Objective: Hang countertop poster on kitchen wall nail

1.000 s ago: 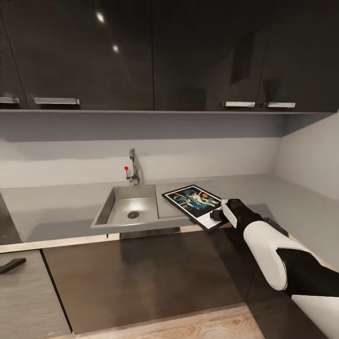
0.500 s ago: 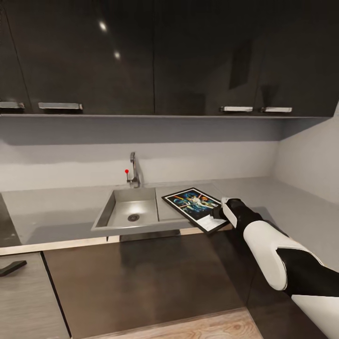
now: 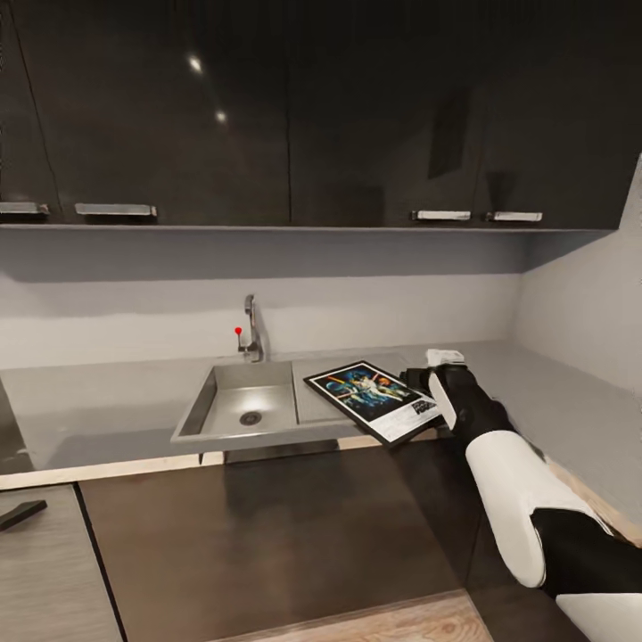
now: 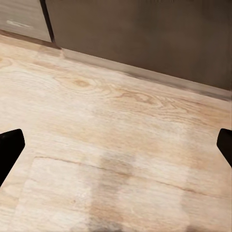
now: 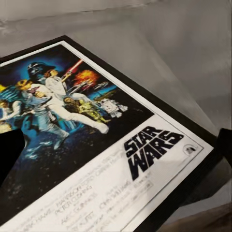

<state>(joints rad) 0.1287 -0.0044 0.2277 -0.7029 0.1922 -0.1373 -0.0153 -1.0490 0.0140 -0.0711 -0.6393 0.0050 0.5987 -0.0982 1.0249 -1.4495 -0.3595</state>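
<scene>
Head view: the poster lies flat on the worktop, just right of the sink, its near corner overhanging the front edge. A second ago the right gripper sat at the poster's near right corner; it now sits farther back along the right edge, wrist turned, and the poster has stayed where it was. The whole picture has also shifted, so part of this is camera motion. No wall nail can be made out.

Left wrist view: the left gripper hangs over wooden floor, fingertips spread wide at the picture's edges, holding nothing.

Right wrist view: poster artwork and "STAR WARS" logo lie close below the right gripper; dark fingertips stand far apart at either side, not pinching the frame.

Judgement: grasp not yet secured; the gripper appears to be repositioning for an edge hold. The overhanging corner could let the poster slip off.
</scene>
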